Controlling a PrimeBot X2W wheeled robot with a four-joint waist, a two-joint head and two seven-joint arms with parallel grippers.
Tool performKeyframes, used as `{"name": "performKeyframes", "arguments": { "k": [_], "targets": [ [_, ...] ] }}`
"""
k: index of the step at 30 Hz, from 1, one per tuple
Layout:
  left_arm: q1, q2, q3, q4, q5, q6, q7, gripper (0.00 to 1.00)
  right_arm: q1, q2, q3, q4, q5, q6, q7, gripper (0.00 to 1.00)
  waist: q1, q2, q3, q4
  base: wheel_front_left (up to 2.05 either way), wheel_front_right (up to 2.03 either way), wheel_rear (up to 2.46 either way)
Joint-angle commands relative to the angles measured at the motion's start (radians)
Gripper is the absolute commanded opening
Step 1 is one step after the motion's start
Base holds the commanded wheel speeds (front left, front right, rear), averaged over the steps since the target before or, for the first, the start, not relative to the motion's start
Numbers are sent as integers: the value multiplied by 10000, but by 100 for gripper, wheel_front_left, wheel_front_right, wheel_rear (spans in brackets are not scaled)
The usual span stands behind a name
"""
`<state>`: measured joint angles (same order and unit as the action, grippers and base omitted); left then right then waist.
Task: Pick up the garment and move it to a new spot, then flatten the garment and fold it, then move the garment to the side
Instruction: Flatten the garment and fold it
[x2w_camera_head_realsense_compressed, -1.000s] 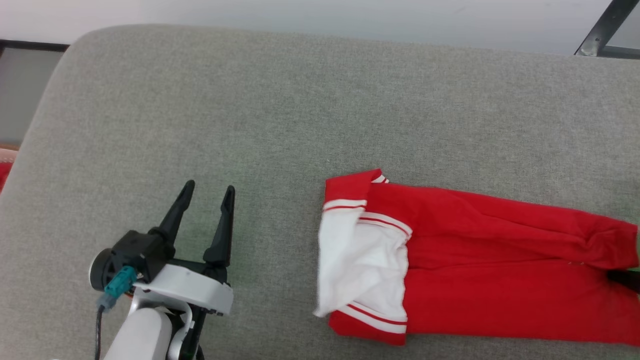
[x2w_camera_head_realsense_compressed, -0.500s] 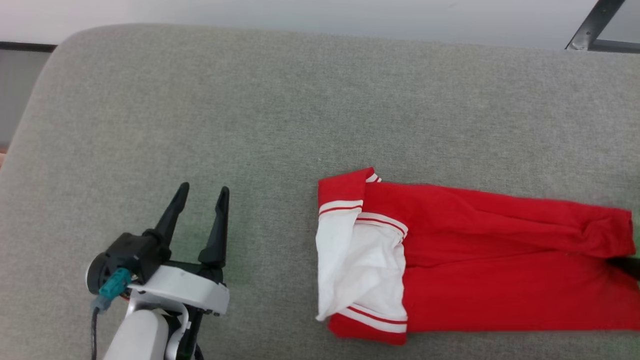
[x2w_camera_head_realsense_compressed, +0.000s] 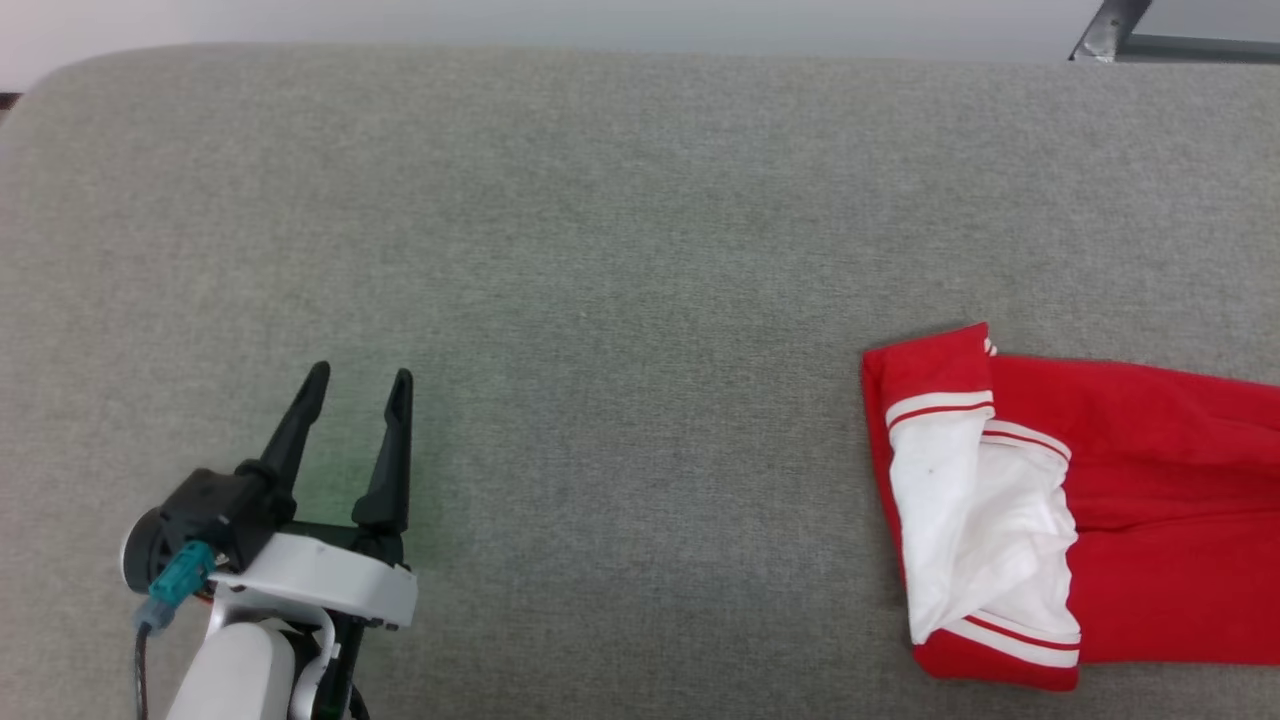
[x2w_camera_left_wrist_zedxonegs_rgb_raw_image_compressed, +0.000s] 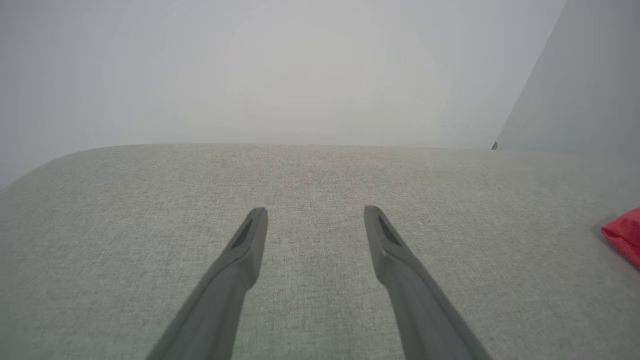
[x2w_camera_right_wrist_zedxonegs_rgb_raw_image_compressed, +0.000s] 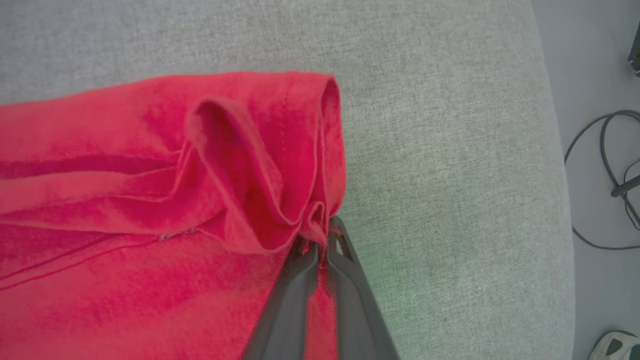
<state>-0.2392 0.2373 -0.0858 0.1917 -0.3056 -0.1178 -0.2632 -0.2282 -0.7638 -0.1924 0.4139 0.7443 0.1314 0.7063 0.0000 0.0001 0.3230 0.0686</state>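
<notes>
the garment (x2w_camera_head_realsense_compressed: 1150, 520) lies folded into a long red band on the right side of the grey fabric surface (x2w_camera_head_realsense_compressed: 600, 250) and runs off the right edge of the head view. at its left end the white sleeve ends with red-and-white stripe trim lie one over the other.

in the right wrist view the right jaws are clamped on a bunched red corner of the garment (x2w_camera_right_wrist_zedxonegs_rgb_raw_image_compressed: 125, 200). the two dark fingers (x2w_camera_right_wrist_zedxonegs_rgb_raw_image_compressed: 290, 305) are pressed together with cloth pinched between their tips. that corner lies near the rounded end of the surface, and beyond it a dark cable (x2w_camera_right_wrist_zedxonegs_rgb_raw_image_compressed: 622, 190) lies on the pale floor.

the left jaws stand apart and hold nothing. their fingers (x2w_camera_head_realsense_compressed: 297, 420) are over bare fabric at the lower left, well apart from the garment. in the left wrist view a bit of red cloth (x2w_camera_left_wrist_zedxonegs_rgb_raw_image_compressed: 625, 235) shows at the right edge.
</notes>
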Motion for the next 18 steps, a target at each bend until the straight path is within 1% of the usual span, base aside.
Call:
{"name": "performKeyframes", "arguments": {
  "k": [1,4,8,12,18],
  "targets": [
    [54,43,35,-21,92,-46,-11,100,62,8,-159,2,-15,-12,-104,0,0,-1,84,-115,0,0,0],
    [2,51,28,11,92,-59,-11,100,-100,124,-160,-243,82,-12,-196,0,0,-1,102,-211,0,0,0],
    [-43,14,2,114,110,-51,-11,100,-244,233,480,-1030,186,-12,-251,0,0,-1,22,-323,0,0,0],
    [31,-27,-32,263,76,-62,-11,100,-103,215,1354,-2394,187,-12,-58,0,0,-1,-173,-377,0,0,0],
    [170,-119,-81,380,-12,-92,-11,100,-151,333,2666,-4828,492,-10,350,0,0,-1,-440,-274,0,0,0]
  ]
}}
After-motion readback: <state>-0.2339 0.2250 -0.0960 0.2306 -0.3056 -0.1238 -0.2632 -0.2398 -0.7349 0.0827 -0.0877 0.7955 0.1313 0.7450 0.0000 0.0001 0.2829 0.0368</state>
